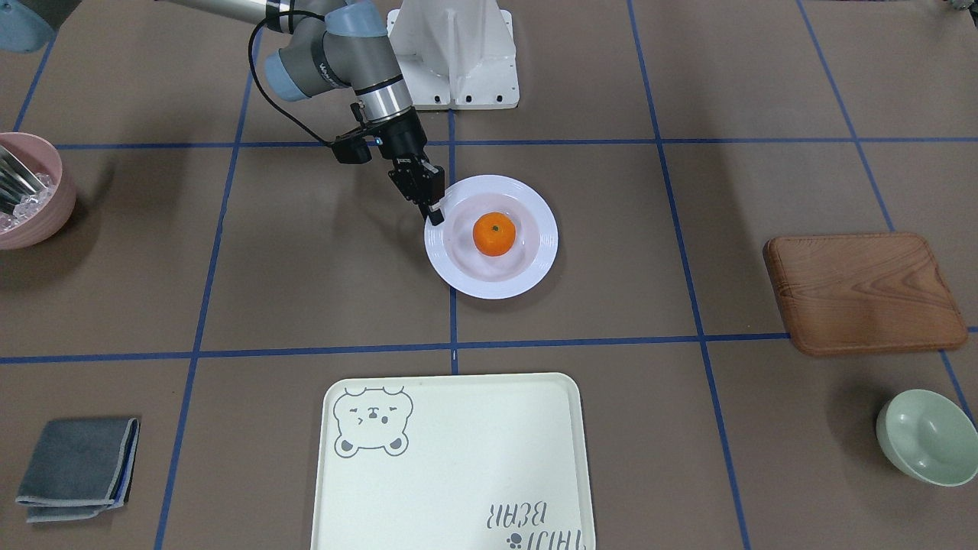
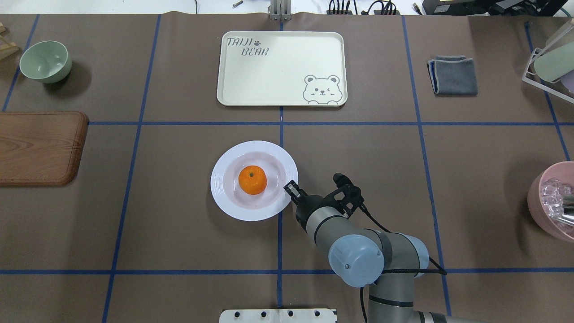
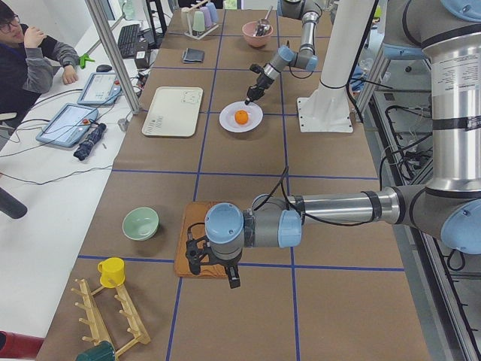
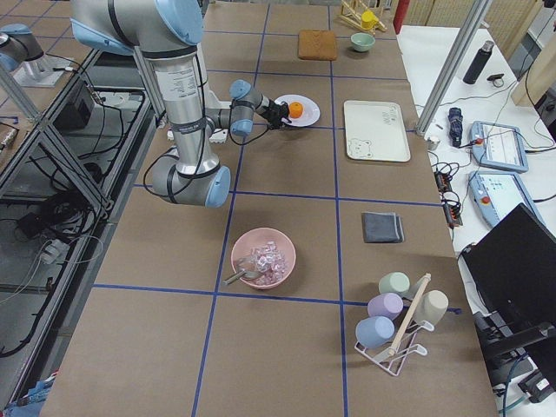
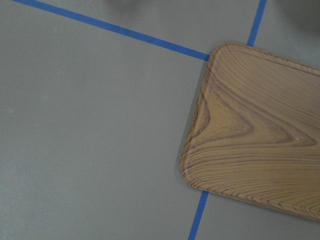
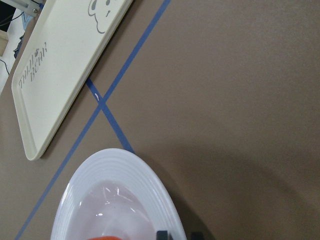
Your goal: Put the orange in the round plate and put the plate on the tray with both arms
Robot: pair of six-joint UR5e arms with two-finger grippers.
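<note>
Moving the loaded plate to the tray is judged to be the step in hand, since the orange point(image 1: 494, 234) already sits in the well of the round plate point(image 1: 544, 248), roughly at its centre. The plate stands on the table mid-field, with the tray point(image 1: 458, 473) well apart from it on the side away from the robot's base and carrying nothing. The right gripper point(image 1: 434, 216) is at the plate's rim on the robot's right. In the right wrist view its fingertips point(image 6: 162, 234) stand close together, one over the rim and one just outside it, so the jaws appear to pinch the rim. The left gripper point(image 3: 231, 277) hangs far off, above the wooden board point(image 5: 255, 135), and it is open. To perform the step well, bring the left gripper to the rim opposite the right one and seat it on the flat band of the rim before any lift. Raise both sides together and keep the plate level. A one-sided lift would probably tilt the glossy plate and let the orange roll toward the low edge. Carry the plate low and lower it flat inside the tray's raised border. Release only once the base rests fully on the tray.
</note>
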